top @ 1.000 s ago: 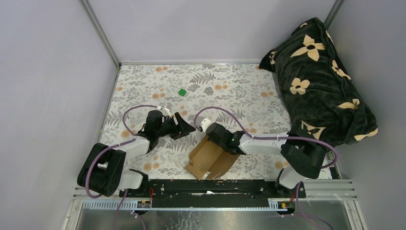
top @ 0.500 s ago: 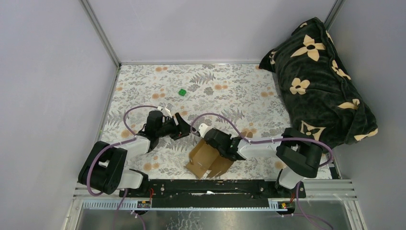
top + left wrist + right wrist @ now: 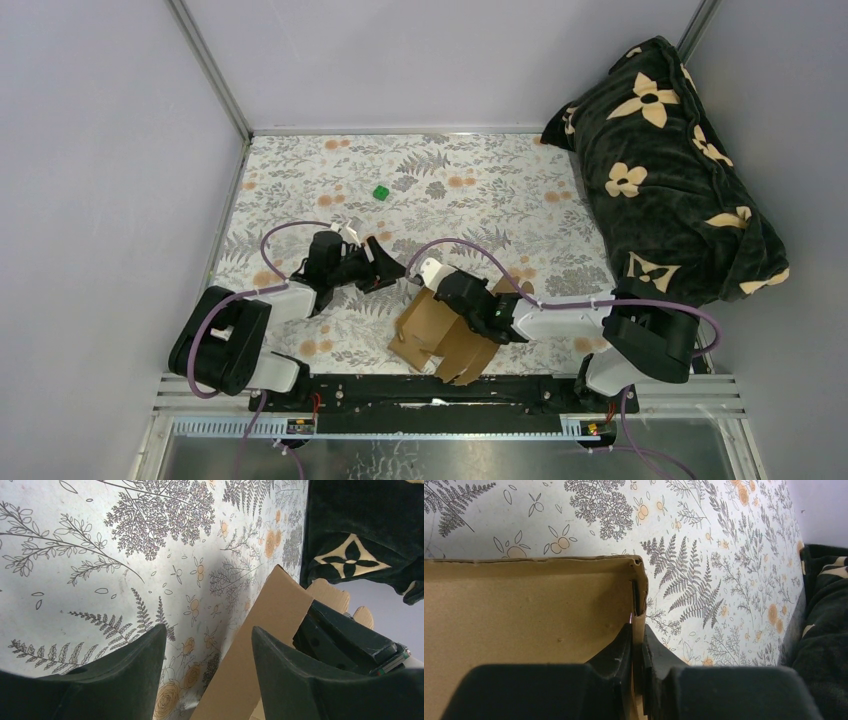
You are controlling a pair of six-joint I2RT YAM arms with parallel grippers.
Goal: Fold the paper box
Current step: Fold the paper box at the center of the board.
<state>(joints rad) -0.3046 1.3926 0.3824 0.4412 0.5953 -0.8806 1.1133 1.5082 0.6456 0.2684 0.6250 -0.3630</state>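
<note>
At the bottom edge of the top view, both arms are seen bolted to a black rail (image 3: 450, 390). The right arm is stretched low from the lower right towards the centre. Its right gripper (image 3: 638, 630) is pressed together on a thin upright wall of the plain brown cardboard paper box (image 3: 430, 325); in the right wrist view the cardboard edge is pinched between the two black fingers. The box is found partly folded just below the centre of the top view, resting on the table with loose flaps splayed towards the rail.

The left arm is bent in from the lower left. The left gripper (image 3: 207, 635) is held low over the surface, its jaws spread apart with nothing between them. A cardboard panel is seen just beside the finger at the right of the left wrist view; whether they touch cannot be told.

The table is covered by a white cloth printed with grey ferns and orange flowers (image 3: 480, 180). A tiny green cube (image 3: 381, 192) lies above centre, well apart from the box. A dark plush blanket with cream flowers (image 3: 670, 160) is heaped at the upper right. Plain grey walls (image 3: 430, 60) close the space.
</note>
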